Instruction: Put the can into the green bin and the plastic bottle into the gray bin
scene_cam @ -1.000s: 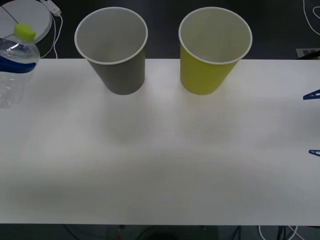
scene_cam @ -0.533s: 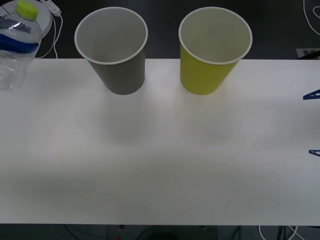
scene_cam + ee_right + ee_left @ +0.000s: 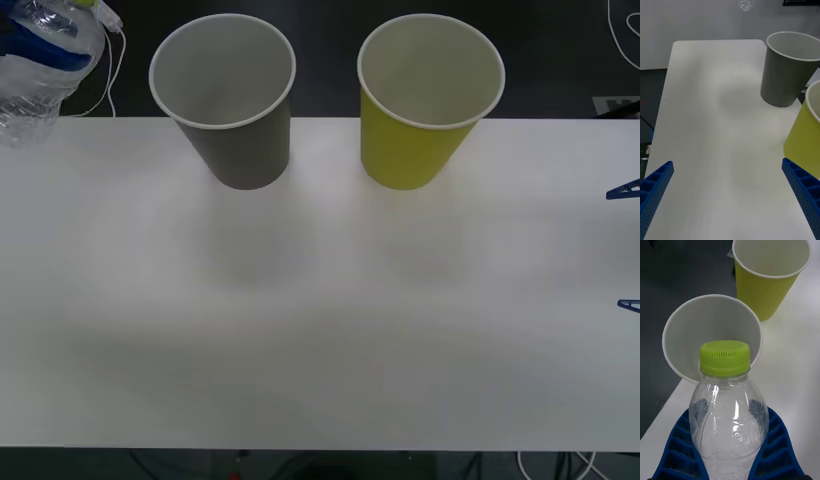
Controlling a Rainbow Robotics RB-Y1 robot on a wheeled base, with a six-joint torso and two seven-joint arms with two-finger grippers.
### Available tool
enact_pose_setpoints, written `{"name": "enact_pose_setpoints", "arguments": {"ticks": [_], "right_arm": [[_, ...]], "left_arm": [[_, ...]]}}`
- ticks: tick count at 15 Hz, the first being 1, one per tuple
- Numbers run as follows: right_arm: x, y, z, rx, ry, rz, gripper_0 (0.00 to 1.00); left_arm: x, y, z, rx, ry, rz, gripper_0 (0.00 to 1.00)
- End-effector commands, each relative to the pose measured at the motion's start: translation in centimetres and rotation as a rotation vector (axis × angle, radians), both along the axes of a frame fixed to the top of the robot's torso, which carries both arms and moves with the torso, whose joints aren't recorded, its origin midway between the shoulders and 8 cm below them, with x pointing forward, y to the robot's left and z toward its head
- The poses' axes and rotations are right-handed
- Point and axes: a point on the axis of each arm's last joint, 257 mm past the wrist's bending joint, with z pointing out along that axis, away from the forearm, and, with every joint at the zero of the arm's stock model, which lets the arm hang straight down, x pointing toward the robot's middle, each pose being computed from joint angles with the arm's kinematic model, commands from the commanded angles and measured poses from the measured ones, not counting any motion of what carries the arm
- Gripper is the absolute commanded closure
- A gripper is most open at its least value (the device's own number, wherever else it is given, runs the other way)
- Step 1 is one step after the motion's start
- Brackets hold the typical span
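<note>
plastic bottle [image 3: 40, 62] held in the left gripper [image 3: 730, 450] has risen, now higher above the tabletop's far left corner, cap nearly out of frame

No legible text, label, number or sign anywhere I can see. The plastic bottle [image 3: 730, 416] held between my left fingers [image 3: 775, 450] carries faint embossed lettering on its clear wall, but I cannot make out the characters. Outer walls of the gray bin [image 3: 240, 140] and the green bin [image 3: 410, 150] are plain, unprinted. A dark panel at the edge of my right wrist view is too small to read.
</note>
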Motion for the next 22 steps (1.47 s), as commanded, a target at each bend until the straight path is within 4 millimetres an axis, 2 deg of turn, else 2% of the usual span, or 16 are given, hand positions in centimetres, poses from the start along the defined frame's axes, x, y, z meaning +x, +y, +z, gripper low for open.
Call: {"name": "enact_pose_setpoints", "arguments": {"ticks": [1, 5, 11, 14, 16, 22], "right_arm": [[0.0, 0.0, 0.0, 0.0, 0.0, 0.0, 0.0], [0.0, 0.0, 0.0, 0.0, 0.0, 0.0, 0.0], [0.0, 0.0, 0.0, 0.0, 0.0, 0.0, 0.0], [0.0, 0.0, 0.0, 0.0, 0.0, 0.0, 0.0], [0.0, 0.0, 0.0, 0.0, 0.0, 0.0, 0.0], [0.0, 0.0, 0.0, 0.0, 0.0, 0.0, 0.0]], "left_arm": [[1.5, -0.5, 0.8, 0.027, 0.013, -0.003, 1.0], [3.9, -2.3, 1.5, 0.027, 0.031, -0.004, 1.0], [6.2, -4.6, 3.1, 0.041, 0.065, -0.009, 1.0], [7.6, -6.2, 3.2, 0.048, 0.058, -0.011, 1.0], [8.2, -6.8, 3.5, 0.072, 0.042, -0.003, 1.0], [9.5, -10.3, 4.1, 0.049, 0.051, -0.008, 1.0]]}}
